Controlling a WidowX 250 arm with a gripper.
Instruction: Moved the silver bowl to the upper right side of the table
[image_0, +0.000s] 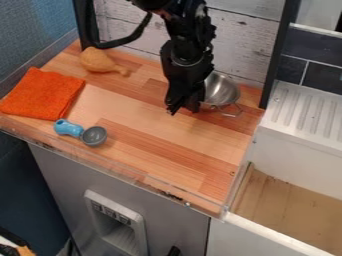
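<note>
The black gripper hangs low over the back right part of the wooden table, with its tips pointing down. Just to its right, the silver bowl stands close to the back wall, its wire handle toward the front right. The arm covers the bowl's left side, and whether gripper and bowl touch is hard to tell.
An orange cloth lies at the left, with a toy drumstick behind it. A blue-handled scoop with a grey cup rests near the front left edge. To the right are a white drainboard and an open basin.
</note>
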